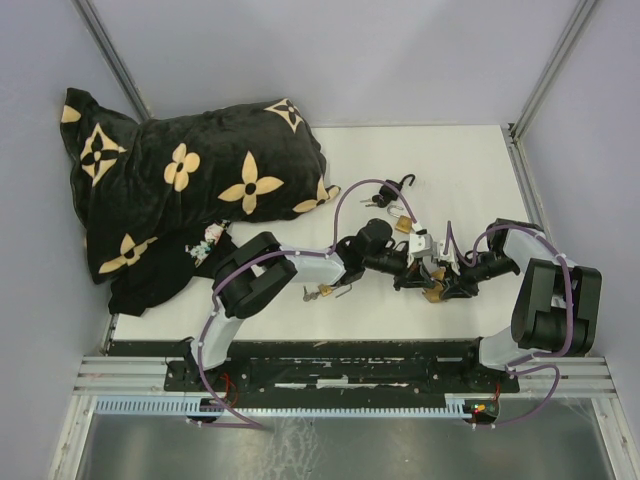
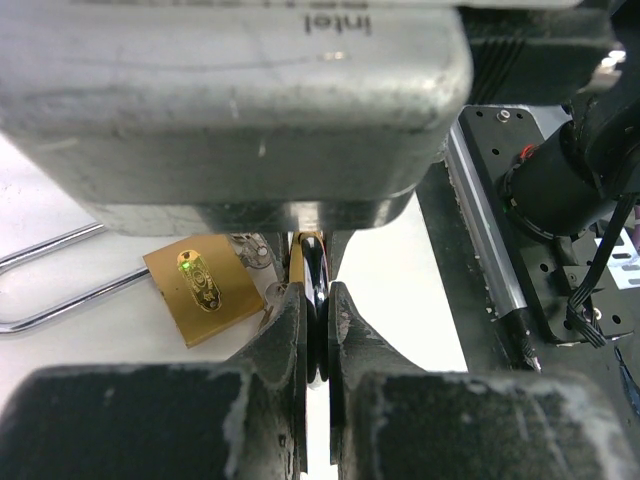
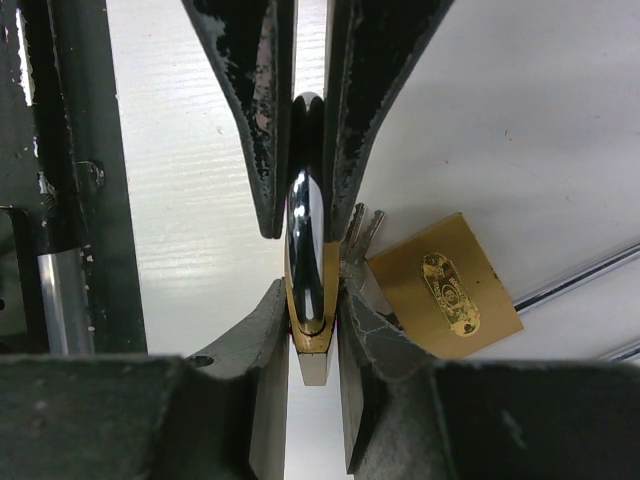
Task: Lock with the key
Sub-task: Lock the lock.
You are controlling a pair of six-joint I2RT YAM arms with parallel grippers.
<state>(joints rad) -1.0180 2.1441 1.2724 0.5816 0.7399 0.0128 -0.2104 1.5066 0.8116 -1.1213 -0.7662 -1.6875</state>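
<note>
Yellow brass body and mirror-bright chrome shackle mark the padlock (image 3: 308, 290). The gripper fingers (image 3: 250, 110) are black matt plastic, scuffed to pale flecks. A second padlock (image 3: 445, 290) shows satin brass with a stamped oval plate and thin polished steel bars. The white table (image 3: 190, 200) looks matt and faintly grained. The camera casing (image 2: 230, 100) is dull grey metal, lightly scratched. The cloth (image 1: 190, 170) is soft black plush with tan flowers.
</note>
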